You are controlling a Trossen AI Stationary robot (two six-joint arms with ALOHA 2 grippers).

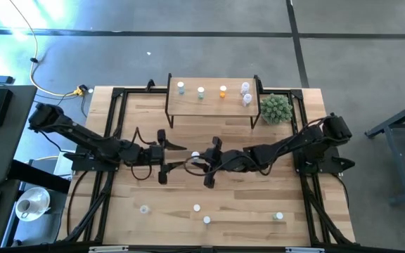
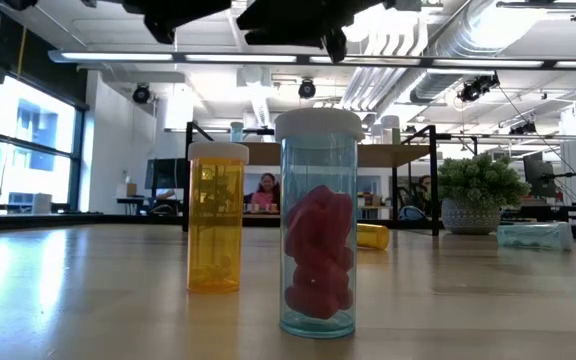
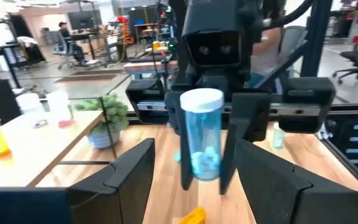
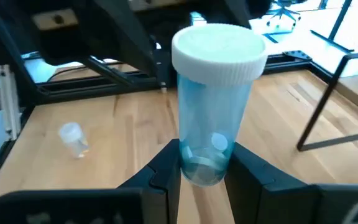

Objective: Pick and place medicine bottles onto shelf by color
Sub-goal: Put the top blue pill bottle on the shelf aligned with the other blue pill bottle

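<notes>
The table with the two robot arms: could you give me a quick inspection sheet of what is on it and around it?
Surface: light plank table in a black frame.
Job's things: shelf at the far edge holds five bottles; four more bottles stand near the front edge; an orange bottle lies on its side.
Clutter: potted plant beside the shelf.
Grippers: right gripper holds a light blue bottle upright at mid-table; left gripper faces it, jaws open.
Cables: yellow cable on the floor.
Surroundings: office desks, people seated far behind.
</notes>
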